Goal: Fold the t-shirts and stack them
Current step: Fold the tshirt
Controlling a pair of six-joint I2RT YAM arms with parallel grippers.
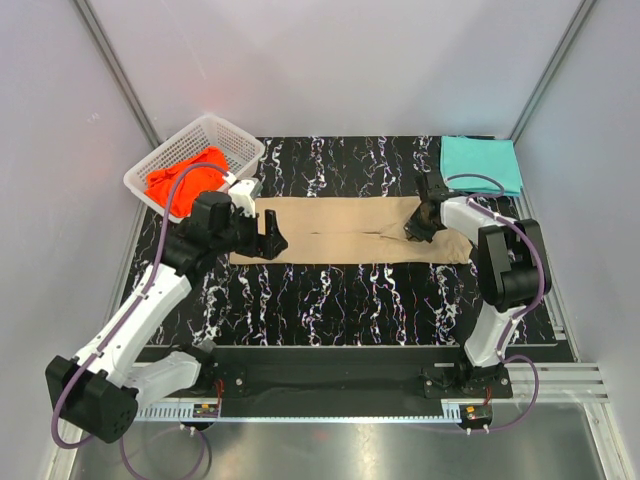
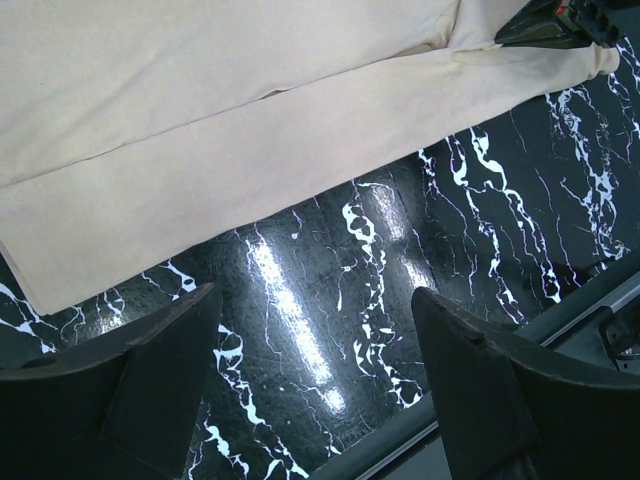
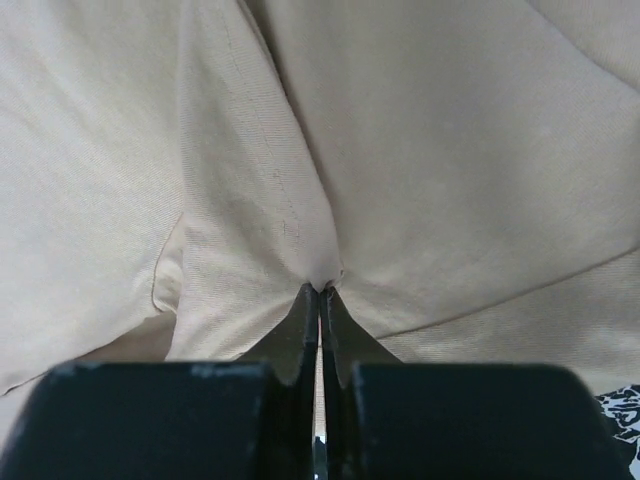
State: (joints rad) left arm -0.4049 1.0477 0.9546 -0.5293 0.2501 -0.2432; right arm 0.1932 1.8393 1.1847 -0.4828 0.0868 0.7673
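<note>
A tan t-shirt (image 1: 340, 230) lies as a long strip across the middle of the black marbled table (image 1: 330, 300). My right gripper (image 1: 418, 228) is down on its right end. In the right wrist view the right gripper (image 3: 320, 290) is shut, with a pucker of the tan t-shirt (image 3: 450, 150) pinched at its tips. My left gripper (image 1: 270, 243) hovers over the strip's left end. In the left wrist view the left gripper (image 2: 318, 300) stands open over bare table, just in front of the tan t-shirt (image 2: 250, 120). A folded teal t-shirt (image 1: 480, 162) lies at the back right. An orange-red t-shirt (image 1: 185, 178) is bunched in the basket.
A white lattice basket (image 1: 235, 140) stands at the back left corner, partly off the table. The table's near edge meets a metal rail (image 1: 350, 375) where both arm bases are bolted. Grey walls close in on the left, back and right.
</note>
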